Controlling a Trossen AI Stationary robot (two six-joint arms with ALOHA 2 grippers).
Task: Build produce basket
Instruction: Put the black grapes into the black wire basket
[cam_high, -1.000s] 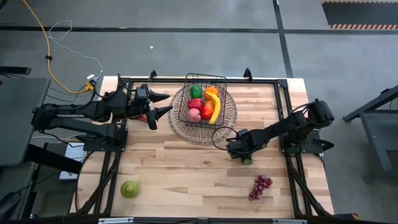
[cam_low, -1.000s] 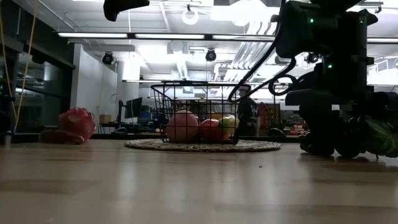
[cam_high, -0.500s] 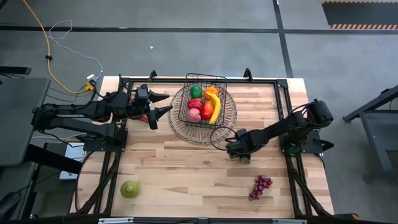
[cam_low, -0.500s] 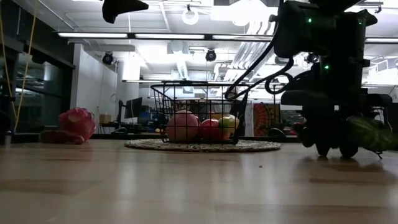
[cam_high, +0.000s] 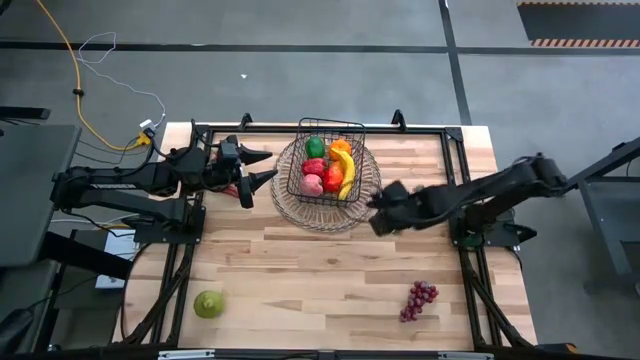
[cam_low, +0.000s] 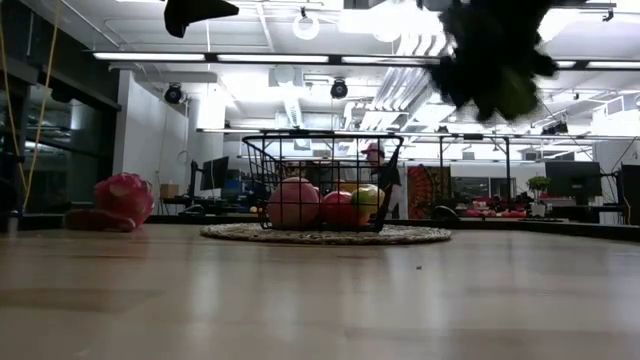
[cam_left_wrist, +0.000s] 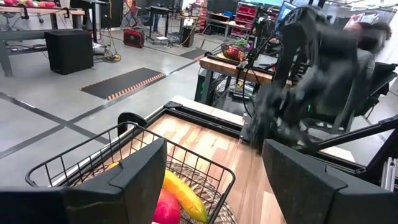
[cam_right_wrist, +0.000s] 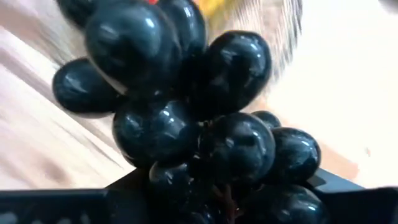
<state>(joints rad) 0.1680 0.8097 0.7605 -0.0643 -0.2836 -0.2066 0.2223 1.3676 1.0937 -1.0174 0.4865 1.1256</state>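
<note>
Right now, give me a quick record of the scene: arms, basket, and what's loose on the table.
right gripper: raised beside the basket, shut on dark grapes
left gripper: open, waiting left of the basket
basket: on the woven tray, holding a banana and other fruit
loose on table: purple grapes, green fruit, dragon fruit

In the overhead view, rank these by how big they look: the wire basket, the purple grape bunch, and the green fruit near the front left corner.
Largest to smallest in the high view:
1. The wire basket, by far.
2. The purple grape bunch and the green fruit look about alike; the grapes stretch longer, the fruit is rounder, so I won't rank them.
</note>
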